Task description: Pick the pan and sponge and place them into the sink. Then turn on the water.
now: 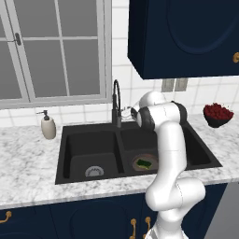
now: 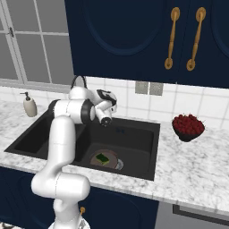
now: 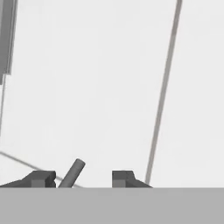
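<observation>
The two-finger gripper (image 3: 83, 178) is seen parted around the dark faucet's thin grey lever (image 3: 73, 173); the brown pan (image 2: 105, 159) and green sponge (image 2: 103, 158) lie below in the black sink (image 2: 138, 154).

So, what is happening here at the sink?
The pan already lies in the right basin of the sink, with the sponge on it. The arm has its gripper up at the faucet, and the jaws stand on either side of the thin lever. No water runs yet, so turning it on is what remains.
</observation>
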You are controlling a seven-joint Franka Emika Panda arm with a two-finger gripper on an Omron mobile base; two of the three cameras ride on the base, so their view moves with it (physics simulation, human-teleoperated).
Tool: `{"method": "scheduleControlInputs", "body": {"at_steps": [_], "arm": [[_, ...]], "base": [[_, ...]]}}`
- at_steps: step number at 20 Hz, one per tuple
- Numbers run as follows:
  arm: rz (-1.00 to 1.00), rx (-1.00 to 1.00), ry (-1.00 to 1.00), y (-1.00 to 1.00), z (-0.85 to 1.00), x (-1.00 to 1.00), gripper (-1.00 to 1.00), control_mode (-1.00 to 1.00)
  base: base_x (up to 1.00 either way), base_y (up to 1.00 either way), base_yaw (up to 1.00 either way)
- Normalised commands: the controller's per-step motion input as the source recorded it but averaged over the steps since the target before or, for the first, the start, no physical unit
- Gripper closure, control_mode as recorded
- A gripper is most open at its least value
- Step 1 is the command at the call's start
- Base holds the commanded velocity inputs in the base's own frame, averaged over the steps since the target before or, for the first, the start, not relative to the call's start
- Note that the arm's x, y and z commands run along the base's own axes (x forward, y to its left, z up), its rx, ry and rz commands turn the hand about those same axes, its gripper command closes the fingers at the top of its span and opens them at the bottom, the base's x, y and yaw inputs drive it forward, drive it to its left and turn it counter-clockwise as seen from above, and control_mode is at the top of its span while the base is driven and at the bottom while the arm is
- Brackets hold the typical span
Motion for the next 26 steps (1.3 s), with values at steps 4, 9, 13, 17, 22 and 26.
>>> {"method": "scheduleControlInputs", "body": {"at_steps": [4,9,13,17,22,26], "arm": [[-0.08,-0.05,0.04,-1.00,-0.42,0.00,1.00,-1.00],[-0.10,-0.03,0.00,-1.00,-0.64,-0.02,1.00,-1.00],[-0.10,-0.01,0.01,-1.00,-0.65,0.00,1.00,-1.00],[-0.09,0.00,0.01,-1.00,-0.73,-0.09,1.00,-1.00],[-0.09,0.00,0.03,-1.00,-0.78,-0.23,1.00,-1.00],[-0.08,0.00,0.05,-1.00,-0.70,-0.18,1.00,-1.00]], "base": [[0.00,0.00,0.00],[0.00,0.00,0.00],[0.00,0.00,0.00],[0.00,0.00,0.00],[0.00,0.00,0.00],[0.00,0.00,0.00]]}}
